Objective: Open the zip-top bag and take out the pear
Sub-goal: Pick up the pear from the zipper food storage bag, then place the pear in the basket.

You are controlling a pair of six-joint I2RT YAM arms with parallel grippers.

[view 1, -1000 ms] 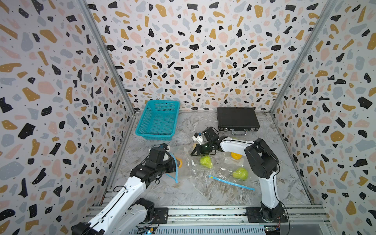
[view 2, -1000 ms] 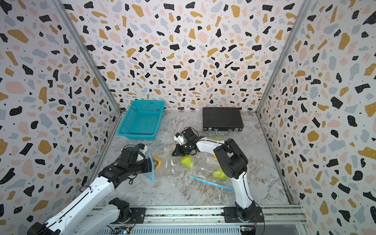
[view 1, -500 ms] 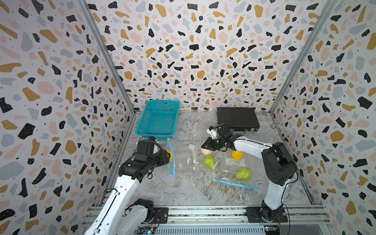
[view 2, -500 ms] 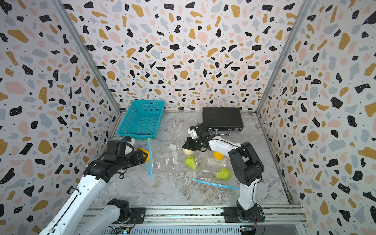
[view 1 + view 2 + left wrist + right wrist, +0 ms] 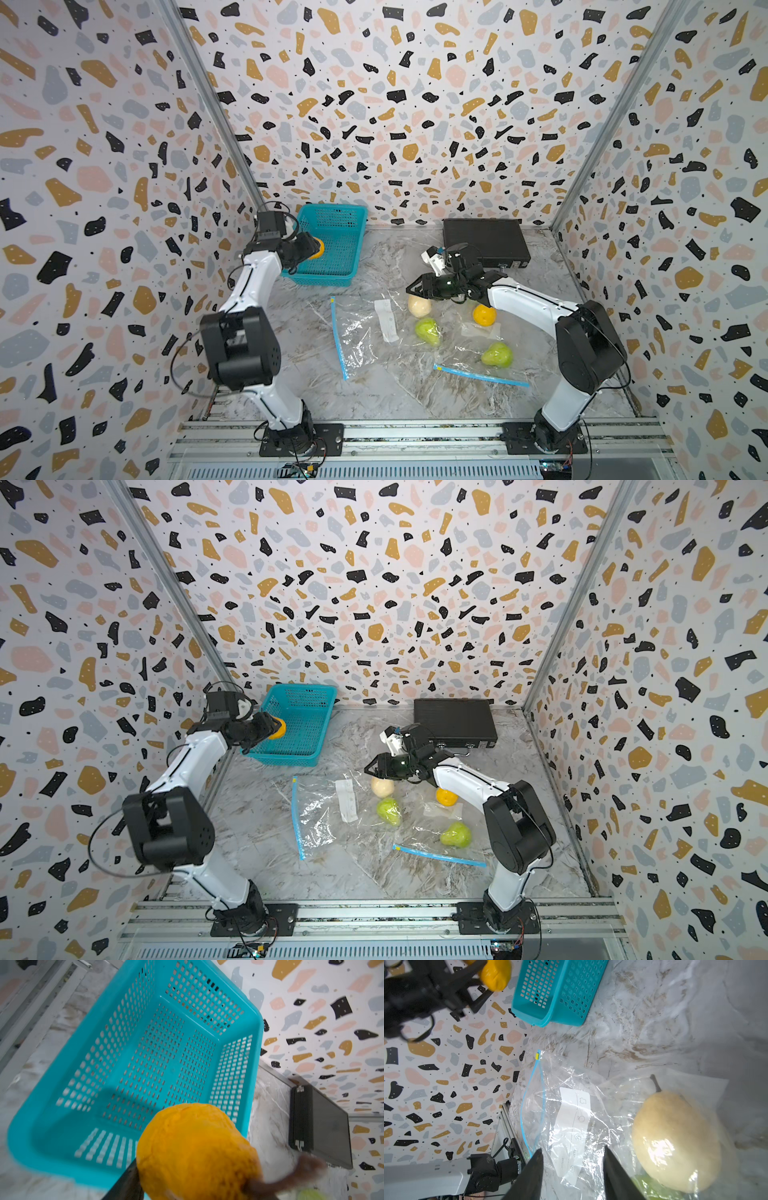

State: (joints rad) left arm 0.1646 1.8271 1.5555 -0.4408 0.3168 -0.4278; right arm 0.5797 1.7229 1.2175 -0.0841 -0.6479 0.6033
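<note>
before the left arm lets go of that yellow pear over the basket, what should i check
1. left gripper shut on the yellow pear: ok.
2. yellow pear above the inside of the teal basket, not its rim: cannot tell; it hangs near the basket's left wall.
3. teal basket floor free of other things: ok in the left wrist view.
4. right gripper open, holding nothing: ok.
5. right gripper apart from the teal basket, above the zip-top bag: ok.
6. pale pear out of the zip-top bag: not ok, plastic covers it.
</note>
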